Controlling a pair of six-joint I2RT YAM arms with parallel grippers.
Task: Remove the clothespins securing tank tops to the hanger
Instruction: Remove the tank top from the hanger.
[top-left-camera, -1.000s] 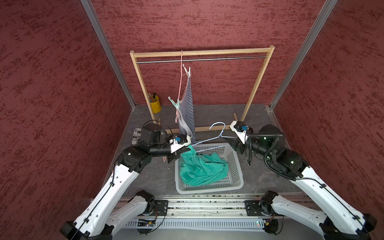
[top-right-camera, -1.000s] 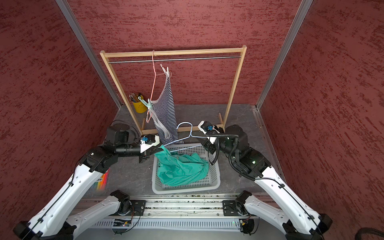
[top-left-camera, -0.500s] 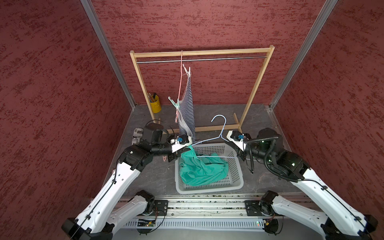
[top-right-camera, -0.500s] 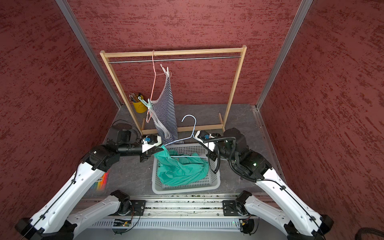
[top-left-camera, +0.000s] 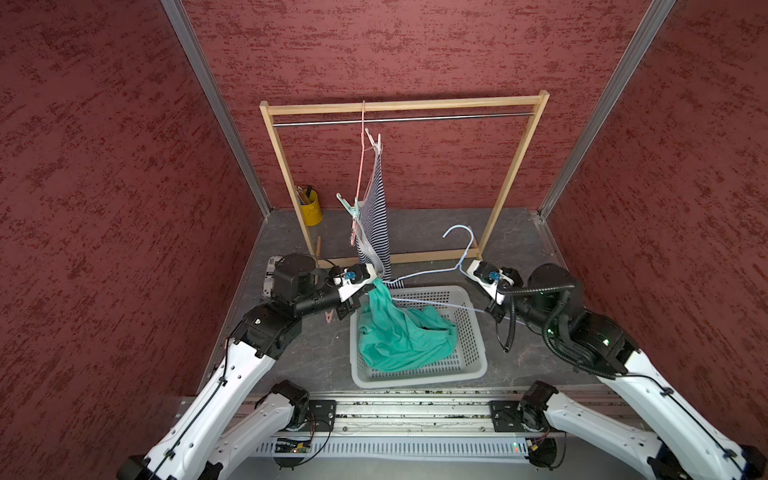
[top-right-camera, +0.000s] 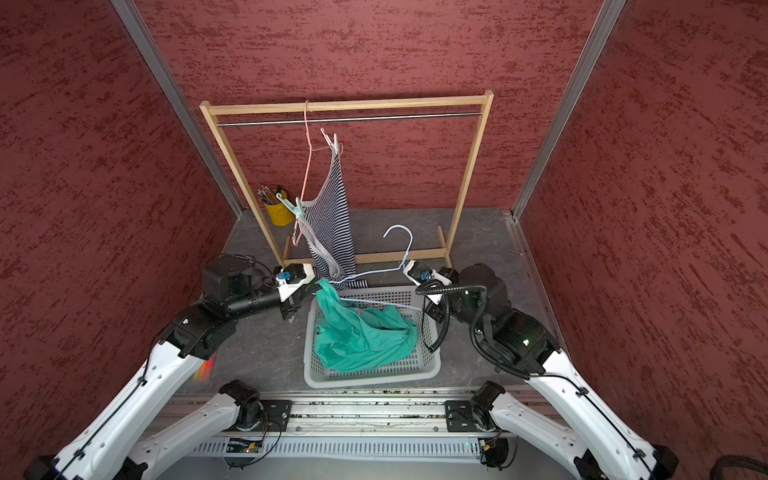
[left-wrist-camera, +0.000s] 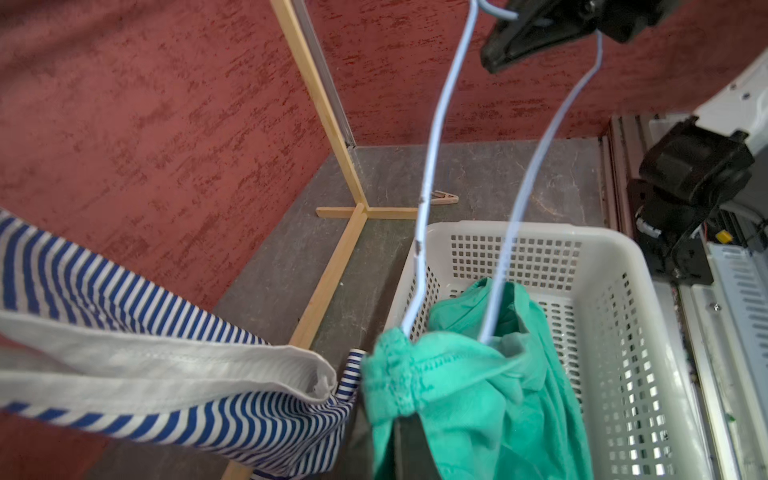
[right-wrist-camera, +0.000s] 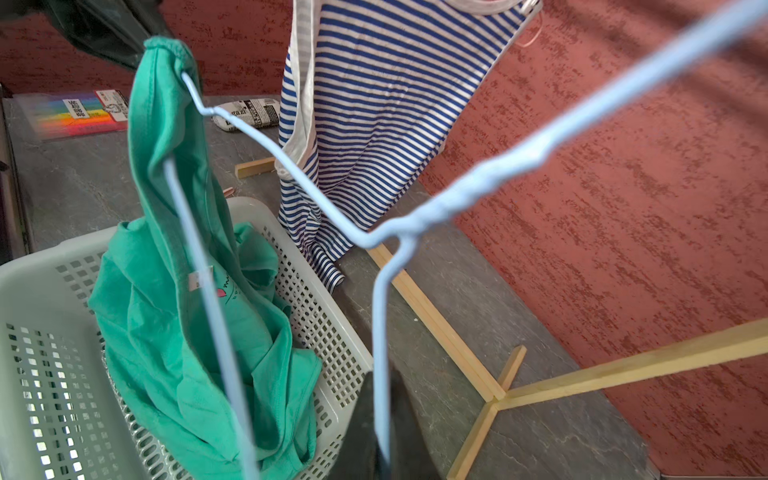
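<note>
**Plain teal tank top (top-left-camera: 399, 332) slumped in the white perforated plastic basket (top-left-camera: 419, 376)**

The wooden garment rack (top-left-camera: 436, 104) stands at the back, a pink wire hanger (top-left-camera: 362, 158) hooked over its top. The basket holds most of the teal tank top, one strap lifted on the end of a pale blue wire hanger (top-left-camera: 432, 272). The navy-and-white striped tank top (top-left-camera: 376, 216) droops from the pink wire hanger, pinned by a mint green clothespin (top-left-camera: 348, 205) low down and a pale clothespin (top-left-camera: 375, 141) higher up. The left gripper (top-left-camera: 365, 291) is clamped on the raised strap; the right gripper (right-wrist-camera: 382, 432) pinches the blue hanger's other shoulder. A pink clothespin (top-left-camera: 329, 318) lies on the floor (top-left-camera: 299, 357) beside the left gripper.
</note>
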